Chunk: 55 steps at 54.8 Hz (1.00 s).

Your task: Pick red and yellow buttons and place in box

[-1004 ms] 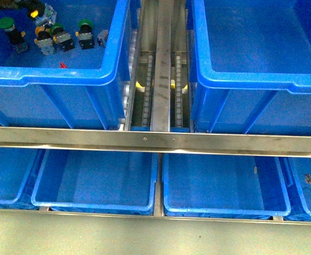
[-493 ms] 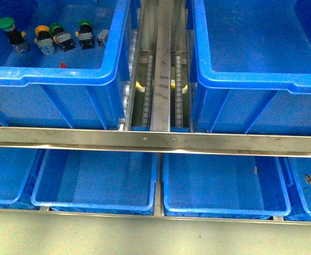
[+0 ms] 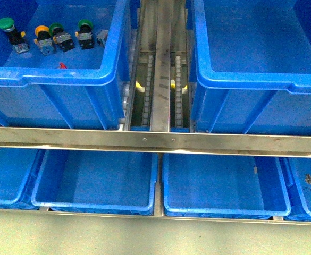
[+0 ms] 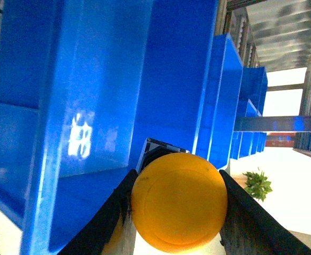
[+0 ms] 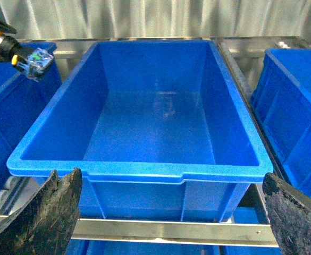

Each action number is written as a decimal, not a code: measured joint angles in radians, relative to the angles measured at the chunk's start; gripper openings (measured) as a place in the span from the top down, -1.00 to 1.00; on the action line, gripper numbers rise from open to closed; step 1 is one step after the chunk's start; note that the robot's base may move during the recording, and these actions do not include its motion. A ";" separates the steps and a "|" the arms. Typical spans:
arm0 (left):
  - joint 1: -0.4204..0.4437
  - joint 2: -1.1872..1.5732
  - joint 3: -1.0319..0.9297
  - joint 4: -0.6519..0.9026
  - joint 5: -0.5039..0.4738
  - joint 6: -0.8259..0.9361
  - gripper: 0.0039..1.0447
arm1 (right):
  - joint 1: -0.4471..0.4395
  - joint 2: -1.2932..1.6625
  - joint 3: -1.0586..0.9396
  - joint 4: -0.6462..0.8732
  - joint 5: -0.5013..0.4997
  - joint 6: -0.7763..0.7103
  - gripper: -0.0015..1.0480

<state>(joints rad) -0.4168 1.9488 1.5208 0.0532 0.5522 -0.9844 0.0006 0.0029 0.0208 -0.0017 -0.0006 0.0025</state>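
Yellow button (image 4: pixel 179 204) sat clamped between the dark fingers (image 4: pixel 110 223) of the left gripper (image 4: pixel 181 183), its round cap facing the wrist camera, close beside a tall blue wall (image 4: pixel 118 79). The right wrist view placed that held switch in the air beyond the far left corner of the box (image 5: pixel 144 172), outside it. It also showed the right gripper (image 5: pixel 176 212) hovering before the box's front wall, fingers (image 5: pixel 59 212) spread wide, gripping nothing. The front view showed the neighbouring bin (image 3: pixel 65 74), which held green-capped switches (image 3: pixel 84 26) and another yellow-capped switch (image 3: pixel 41 33).
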 joint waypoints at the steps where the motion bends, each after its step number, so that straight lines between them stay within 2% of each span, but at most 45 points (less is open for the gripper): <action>1: -0.012 0.008 0.007 0.003 0.000 -0.008 0.35 | 0.000 0.000 0.000 0.000 0.000 0.000 -0.88; 12: -0.077 0.053 0.055 -0.005 -0.002 -0.031 0.35 | 0.000 0.000 0.000 0.000 0.000 0.000 -0.88; 25: -0.105 0.088 0.091 -0.056 -0.004 -0.020 0.35 | 0.000 0.000 0.000 0.000 0.002 0.000 -0.88; 26: -0.106 0.090 0.093 -0.060 -0.004 -0.018 0.35 | 0.004 0.006 0.003 -0.006 0.019 -0.005 -0.88; 29: -0.106 0.096 0.098 -0.060 -0.004 -0.013 0.35 | 0.044 0.085 0.042 -0.093 0.169 -0.051 -0.88; 31: -0.105 0.098 0.099 -0.061 -0.006 -0.009 0.35 | 0.048 0.208 0.075 -0.065 0.266 -0.108 -0.88; 32: -0.104 0.099 0.100 -0.064 -0.010 -0.007 0.35 | 0.042 0.274 0.093 -0.024 0.278 -0.134 -0.88; 36: -0.104 0.099 0.106 -0.069 -0.008 -0.006 0.35 | 0.023 0.505 0.155 0.158 0.225 -0.262 -0.88; 42: -0.104 0.101 0.124 -0.071 -0.005 -0.007 0.35 | 0.032 0.810 0.269 0.394 0.068 -0.420 -0.88; 48: -0.101 0.101 0.146 -0.074 -0.003 -0.008 0.35 | 0.060 1.015 0.361 0.501 -0.063 -0.541 -0.88; 55: -0.099 0.101 0.164 -0.083 -0.002 -0.008 0.35 | 0.086 1.171 0.444 0.529 -0.198 -0.658 -0.88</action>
<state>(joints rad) -0.5159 2.0502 1.6852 -0.0299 0.5499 -0.9924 0.0864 1.1740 0.4644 0.5270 -0.1982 -0.6556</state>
